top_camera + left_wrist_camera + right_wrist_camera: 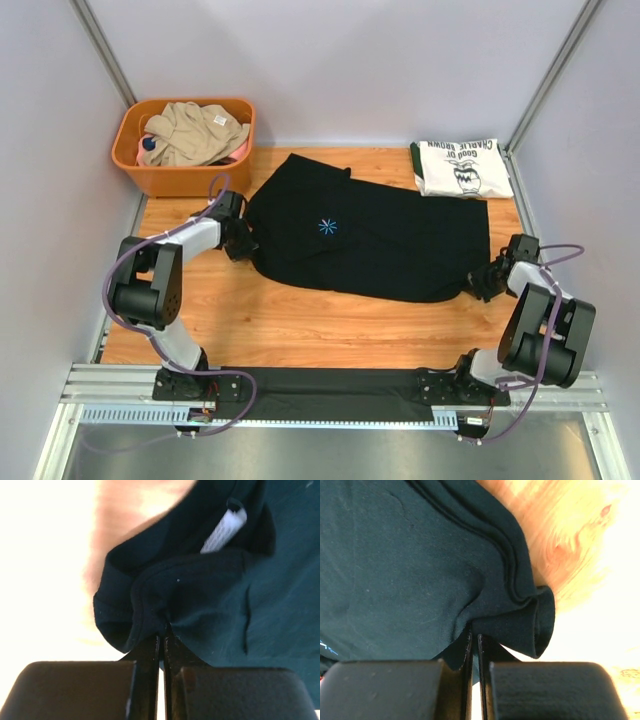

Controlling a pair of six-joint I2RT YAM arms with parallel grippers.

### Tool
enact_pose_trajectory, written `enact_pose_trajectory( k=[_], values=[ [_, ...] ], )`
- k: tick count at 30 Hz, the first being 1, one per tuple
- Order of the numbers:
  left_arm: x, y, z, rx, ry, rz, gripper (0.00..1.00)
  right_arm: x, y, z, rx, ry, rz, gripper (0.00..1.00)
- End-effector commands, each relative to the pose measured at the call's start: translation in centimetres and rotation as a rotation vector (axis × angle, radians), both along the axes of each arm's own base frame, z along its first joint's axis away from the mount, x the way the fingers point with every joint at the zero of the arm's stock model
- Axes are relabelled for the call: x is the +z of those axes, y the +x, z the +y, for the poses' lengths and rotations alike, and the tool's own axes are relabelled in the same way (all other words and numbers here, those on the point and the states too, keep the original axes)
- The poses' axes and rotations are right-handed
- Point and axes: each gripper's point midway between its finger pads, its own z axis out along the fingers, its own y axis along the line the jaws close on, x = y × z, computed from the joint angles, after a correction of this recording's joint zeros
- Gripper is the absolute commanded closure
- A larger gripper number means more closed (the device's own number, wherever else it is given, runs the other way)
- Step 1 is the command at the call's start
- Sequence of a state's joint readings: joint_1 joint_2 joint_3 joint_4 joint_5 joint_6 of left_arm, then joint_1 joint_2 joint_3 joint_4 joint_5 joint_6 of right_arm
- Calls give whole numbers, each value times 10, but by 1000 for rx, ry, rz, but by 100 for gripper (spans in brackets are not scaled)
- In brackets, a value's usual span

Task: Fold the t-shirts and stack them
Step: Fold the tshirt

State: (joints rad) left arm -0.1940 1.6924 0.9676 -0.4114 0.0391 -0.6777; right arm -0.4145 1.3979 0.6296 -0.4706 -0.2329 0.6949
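Soft, even light fills the overhead view, sharp and nearly shadowless, while both wrist views burn the wooden tabletop (580, 540) out to white glare and leave the black t-shirt (200, 595) murky and slightly blurred.

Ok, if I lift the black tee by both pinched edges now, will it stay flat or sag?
Likely sags: the black tee bunches into soft folds at the left gripper and right gripper. Probably light; thin hems fit between shut jaws. It may drag on the table, since it spreads wide.
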Motion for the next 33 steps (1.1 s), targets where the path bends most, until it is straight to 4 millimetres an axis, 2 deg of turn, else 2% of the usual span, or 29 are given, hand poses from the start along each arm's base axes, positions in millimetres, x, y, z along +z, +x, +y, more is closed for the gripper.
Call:
enact_pose_trajectory(
  k=[1,2,4,5,7,8,9,11,12,13,14,15,16,17,18,19,20,21,22,23,24,25,26,27,28,29,30,32,33],
  values=[
    [17,23,4,-11,35,-52,100,4,13,-16,-24,-64,-1,100],
    [23,26,4,-7,36,-62,100,14,26,-18,-20,-59,-30,100],
    [43,36,2,2,27,-90,100,25,38,-18,-22,-52,-45,100],
    [52,40,2,4,25,-102,100,39,52,-22,-21,-59,-77,100],
    [79,53,7,25,43,-140,100,53,64,-23,-21,-62,-92,100],
    [90,59,10,34,43,-156,100,72,81,-26,-14,-68,-135,100],
    [113,69,11,38,38,-184,100,82,89,-25,-10,-65,-153,100],
    [135,83,15,43,23,-214,100,98,106,-19,24,-25,-162,100],
    [171,94,12,34,-4,-255,100,134,129,-23,42,-36,-234,100],
    [182,99,11,15,-18,-254,100,149,134,-19,74,-25,-237,100],
    [202,102,14,14,-15,-284,100,165,141,-16,101,-10,-264,100],
    [223,102,16,15,-5,-325,100,182,144,-19,105,-25,-284,100],
    [260,97,22,30,11,-417,100,209,146,-25,97,-54,-322,100],
    [276,90,23,27,9,-456,100,227,141,-25,90,-64,-362,100],
    [278,81,31,45,41,-464,100,234,137,-25,86,-62,-380,100],
    [299,63,37,58,49,-517,100,227,128,-22,84,-49,-366,100],
    [300,53,39,63,51,-522,100,231,116,-20,79,-62,-378,100],
    [278,39,41,64,61,-474,100,225,107,-19,80,-69,-368,100],
    [286,20,45,74,61,-507,100,194,91,-15,74,-51,-306,100],
    [278,9,46,83,55,-498,100,190,80,-13,68,-63,-313,100],
    [245,-5,47,84,60,-435,100,177,71,-11,65,-53,-296,100],
    [245,-22,48,91,46,-461,100,146,55,-6,60,-26,-241,100],
    [235,-33,49,96,39,-451,100,139,45,-6,52,-38,-233,100],
    [199,-48,50,112,39,-380,100,125,35,-5,49,-45,-204,100],
    [195,-60,51,122,28,-392,100,104,20,-6,29,-52,-165,100],
    [181,-70,51,126,24,-364,100,93,12,-7,19,-55,-143,100],
    [149,-84,50,132,20,-294,100,84,5,-10,7,-67,-128,100],
    [127,-99,44,125,-19,-257,100,62,-12,-15,-28,-70,-85,100],
    [103,-112,39,114,-43,-195,100,57,-17,-18,-43,-72,-73,100]
  ],
)
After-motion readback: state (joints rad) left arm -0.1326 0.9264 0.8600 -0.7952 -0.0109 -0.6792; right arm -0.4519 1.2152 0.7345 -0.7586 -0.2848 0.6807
